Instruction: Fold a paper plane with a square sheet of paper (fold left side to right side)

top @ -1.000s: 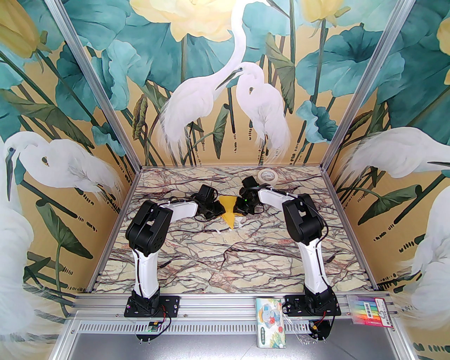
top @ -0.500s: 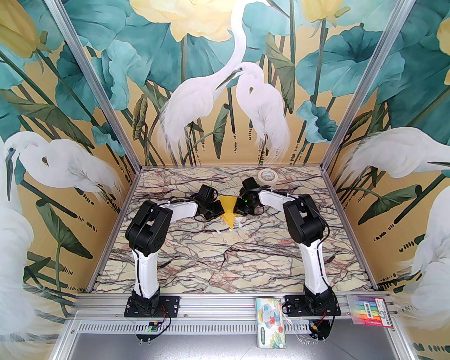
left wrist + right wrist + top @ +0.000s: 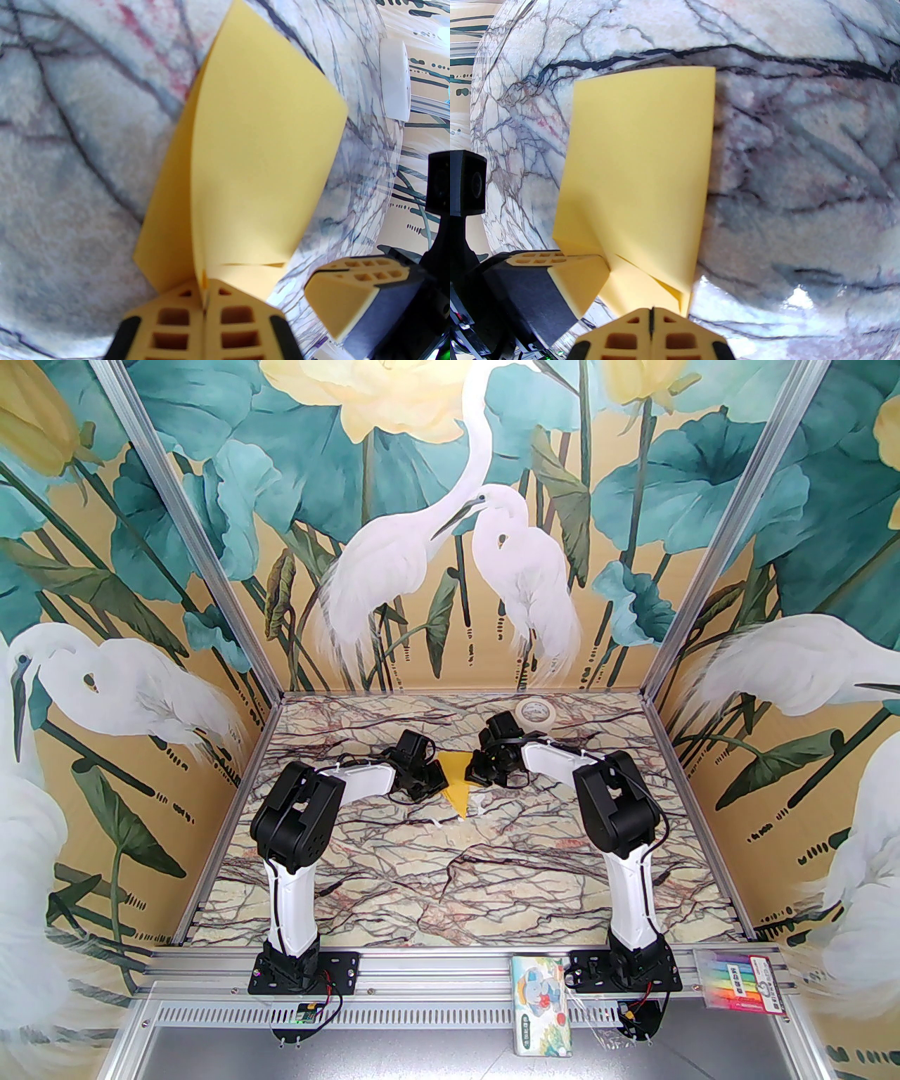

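The yellow sheet of paper [image 3: 457, 782], folded into a pointed plane shape, sits mid-table between both grippers with its tip toward me. My left gripper [image 3: 205, 299] is shut on its near end, and the centre crease runs into the closed fingers. One wing [image 3: 260, 158] stands raised above the lower layer. My right gripper [image 3: 651, 321] is shut just short of the paper's folded edge [image 3: 640, 168]; I cannot tell whether it pinches any paper. In the left wrist view the right gripper's fingers [image 3: 351, 291] stand a little apart from the paper.
A cream tape roll [image 3: 534, 709] lies at the back of the marble table [image 3: 450, 873], behind the right arm. Small white marks [image 3: 478, 804] sit beside the paper's tip. A tissue pack [image 3: 543, 1003] and a marker pack [image 3: 738, 982] rest on the front rail.
Both grippers have closed, the left one onto the paper. The right gripper has edged left and back toward the paper, and the paper's far end looks about the same.
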You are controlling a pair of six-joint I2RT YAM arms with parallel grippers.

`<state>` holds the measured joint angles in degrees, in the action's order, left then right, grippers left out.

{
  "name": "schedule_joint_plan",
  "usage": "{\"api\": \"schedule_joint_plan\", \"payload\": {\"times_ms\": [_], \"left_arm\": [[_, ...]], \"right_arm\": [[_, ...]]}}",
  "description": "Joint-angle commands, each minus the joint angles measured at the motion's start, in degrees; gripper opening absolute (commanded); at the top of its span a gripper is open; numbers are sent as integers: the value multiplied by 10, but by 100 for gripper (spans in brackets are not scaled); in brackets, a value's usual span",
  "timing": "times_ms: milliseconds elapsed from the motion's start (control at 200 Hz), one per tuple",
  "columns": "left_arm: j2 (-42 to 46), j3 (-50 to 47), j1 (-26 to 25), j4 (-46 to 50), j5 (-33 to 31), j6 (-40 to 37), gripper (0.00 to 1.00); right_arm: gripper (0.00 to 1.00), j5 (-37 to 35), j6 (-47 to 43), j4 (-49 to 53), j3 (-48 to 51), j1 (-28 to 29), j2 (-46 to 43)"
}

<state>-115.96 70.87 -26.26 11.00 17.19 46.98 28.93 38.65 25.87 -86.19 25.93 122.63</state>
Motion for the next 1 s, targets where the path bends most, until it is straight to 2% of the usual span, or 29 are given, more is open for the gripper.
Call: {"api": "schedule_joint_plan", "payload": {"times_ms": [0, 420, 565, 785, 995], "left_arm": [[14, -6, -1, 0, -13, 3, 0], [9, -3, -1, 0, -5, 1, 1], [17, 1, 0, 9, -11, -6, 9], [44, 13, 1, 32, -28, -32, 28], [58, 20, 2, 33, -33, -44, 29]], "right_arm": [[0, 10, 6, -3, -4, 3, 15], [0, 0, 0, 1, -5, 3, 48], [0, -15, -6, 20, -9, 3, 50], [0, -25, -12, 32, -10, 3, 51], [0, -23, -12, 34, -11, 5, 54]]}}
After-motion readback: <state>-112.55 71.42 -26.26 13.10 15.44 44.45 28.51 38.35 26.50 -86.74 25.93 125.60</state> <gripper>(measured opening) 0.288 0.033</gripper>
